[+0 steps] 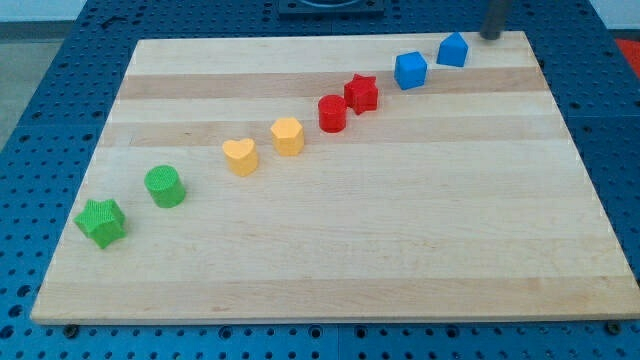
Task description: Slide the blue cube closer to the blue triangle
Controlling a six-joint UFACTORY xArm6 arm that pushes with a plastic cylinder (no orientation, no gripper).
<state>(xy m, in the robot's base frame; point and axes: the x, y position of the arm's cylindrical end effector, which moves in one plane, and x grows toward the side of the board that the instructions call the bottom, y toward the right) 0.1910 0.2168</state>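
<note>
Two blue plastic blocks near board's top right: blue cube [410,70], blue triangle [453,49] just beside, small gap. My tip [491,35], bare rod, holds nothing, right of triangle. Cube looks light, hard, slippery; push low on left face

Bright even overhead light; soft short shadows beside blocks; sharp focus; board [330,250] edges slightly skewed.
</note>
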